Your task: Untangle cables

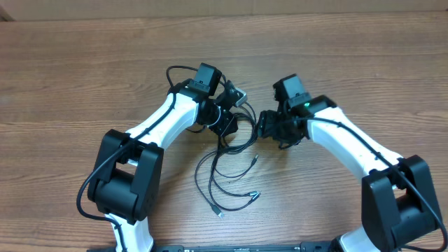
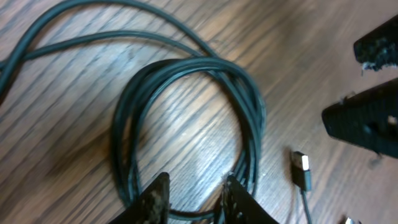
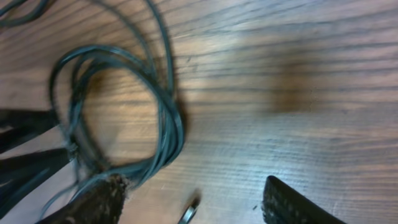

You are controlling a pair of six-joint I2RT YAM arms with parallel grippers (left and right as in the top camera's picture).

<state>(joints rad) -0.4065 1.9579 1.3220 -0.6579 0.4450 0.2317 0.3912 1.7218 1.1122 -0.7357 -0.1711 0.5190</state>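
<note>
Cables: thin black cords lying flat on the table, mid-width and nearer the robot's edge than the far edge. Several turns form a rough ring; two more strands arc off beyond it.
Loose ends: in the overhead view, strands trail from the ring toward the robot's edge and fan out into three small plug ends, apart from one another.
Flat plug: metal-faced, lies just beside the ring, on the side toward the right arm's fingers.
Silver tip: shows at the lower edge of the right wrist view, on bare wood between the right fingers; too cropped to tell more.
Left gripper: low over the ring's left side, fingers a little apart with wood visible between them. One finger sits over the ring's strands. A strand crosses the gap; no clamp on it that I can see.
Right gripper: fingers spread wide, nothing pinched. One finger is just beside the ring's edge, the other well clear on bare wood.
In the way: both gripper heads crowd the ring from opposite sides and hide part of it from overhead.
Left arm: white shell, black joints, reaches in from the near left corner.
Right arm: same build, from the near right corner.
Arm wiring: thicker black cable looping along the left arm, off the table.
Table: brown wood grain, soft glare near the ring.
Beyond far edge: a pale strip; cannot tell what it is.
</note>
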